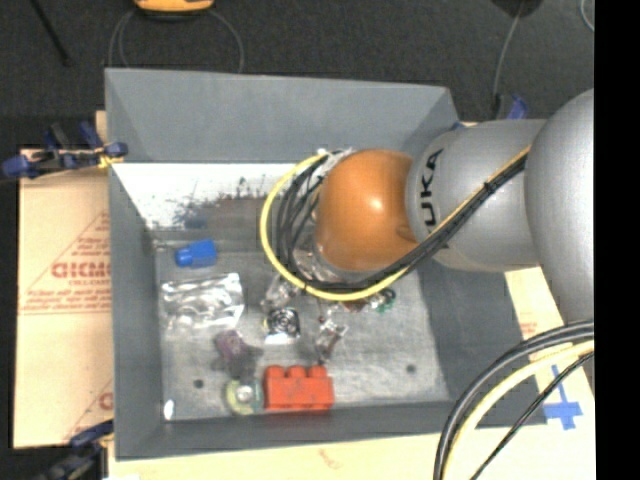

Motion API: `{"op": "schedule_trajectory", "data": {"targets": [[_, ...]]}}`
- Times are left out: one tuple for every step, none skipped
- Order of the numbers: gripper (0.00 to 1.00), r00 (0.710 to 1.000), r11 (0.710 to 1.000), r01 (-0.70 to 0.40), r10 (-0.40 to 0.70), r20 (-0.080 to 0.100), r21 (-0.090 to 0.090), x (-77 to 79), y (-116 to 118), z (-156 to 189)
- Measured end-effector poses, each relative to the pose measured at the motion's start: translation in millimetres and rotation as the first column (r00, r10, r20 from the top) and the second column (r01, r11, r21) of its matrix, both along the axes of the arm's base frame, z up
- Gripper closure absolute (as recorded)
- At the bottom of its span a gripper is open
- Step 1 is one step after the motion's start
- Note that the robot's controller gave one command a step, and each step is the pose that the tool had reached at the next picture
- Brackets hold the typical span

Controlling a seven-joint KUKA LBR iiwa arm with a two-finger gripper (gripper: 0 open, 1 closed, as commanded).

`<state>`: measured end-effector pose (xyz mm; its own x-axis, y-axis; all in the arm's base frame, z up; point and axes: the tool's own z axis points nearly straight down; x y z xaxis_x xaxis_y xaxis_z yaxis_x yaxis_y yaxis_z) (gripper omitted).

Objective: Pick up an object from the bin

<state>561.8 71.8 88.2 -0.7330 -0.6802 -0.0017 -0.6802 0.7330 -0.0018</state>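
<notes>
My gripper (303,315) hangs below the orange cover, low over the middle of the bin floor. Its two metal fingers (328,335) stand apart, so it is open. A small round black and silver thing (283,320) lies between them, close to the left finger; whether they touch it I cannot tell. A red toy brick (297,388) lies just in front of the gripper by the near wall. A small green thing (385,301) peeks out to the right of the gripper, partly hidden by the cables.
A crumpled clear plastic bag (203,301) lies to the left, with a blue block (196,255) behind it. A purple thing (232,348) and a round pale thing (240,396) lie left of the brick. The arm covers the bin's right rear.
</notes>
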Motion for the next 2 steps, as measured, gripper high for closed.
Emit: {"op": "schedule_trajectory", "data": {"targets": [[1.0, 1.0, 1.0, 0.001, -0.001, 0.002, 0.001, 0.9, 0, 1], [1.0, 0.952, 0.952, -0.305, 0.305, 0.008, 0.0, -9.0, 52, 176]]}}
